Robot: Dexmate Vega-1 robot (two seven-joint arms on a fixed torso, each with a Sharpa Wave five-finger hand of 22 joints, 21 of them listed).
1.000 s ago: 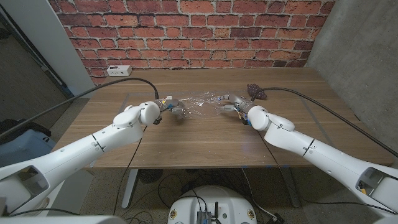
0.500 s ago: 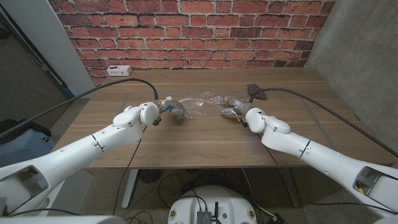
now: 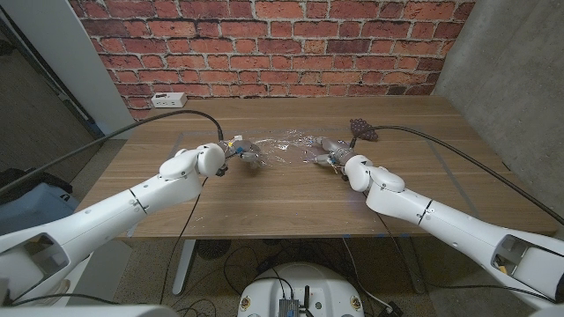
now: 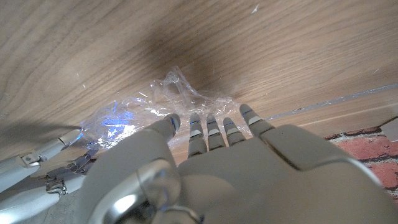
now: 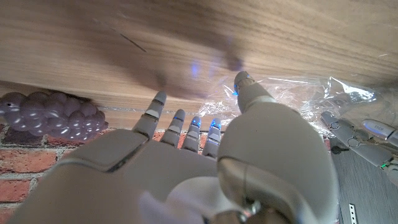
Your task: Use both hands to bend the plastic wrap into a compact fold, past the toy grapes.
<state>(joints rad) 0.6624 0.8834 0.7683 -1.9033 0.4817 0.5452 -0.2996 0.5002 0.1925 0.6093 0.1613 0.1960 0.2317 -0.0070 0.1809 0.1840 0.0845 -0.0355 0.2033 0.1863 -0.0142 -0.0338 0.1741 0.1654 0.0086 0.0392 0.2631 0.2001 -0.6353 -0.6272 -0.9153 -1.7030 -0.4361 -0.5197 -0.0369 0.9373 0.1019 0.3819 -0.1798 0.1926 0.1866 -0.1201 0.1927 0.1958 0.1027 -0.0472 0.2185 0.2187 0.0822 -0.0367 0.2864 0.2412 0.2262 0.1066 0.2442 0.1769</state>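
Note:
A crumpled sheet of clear plastic wrap (image 3: 282, 143) lies on the wooden table (image 3: 291, 202) between my two hands. My left hand (image 3: 236, 151) is at the wrap's left end, its straight, spread fingers (image 4: 214, 127) reaching onto the wrap (image 4: 143, 115) and the thumb at its edge. My right hand (image 3: 333, 155) is at the right end with its fingers extended and its thumb tip (image 5: 244, 84) on the wrap (image 5: 305, 93). Dark purple toy grapes (image 3: 363, 130) sit just behind and to the right of the right hand, seen close beside it (image 5: 50, 115).
A white power strip (image 3: 167, 99) lies at the table's back left by the brick wall. Black cables run from both wrists across the table, one off to the left (image 3: 159, 123) and one off to the right (image 3: 441, 141).
My right hand and forearm have come down a little at the wrap's right end. The left hand and the grapes have stayed where they were.

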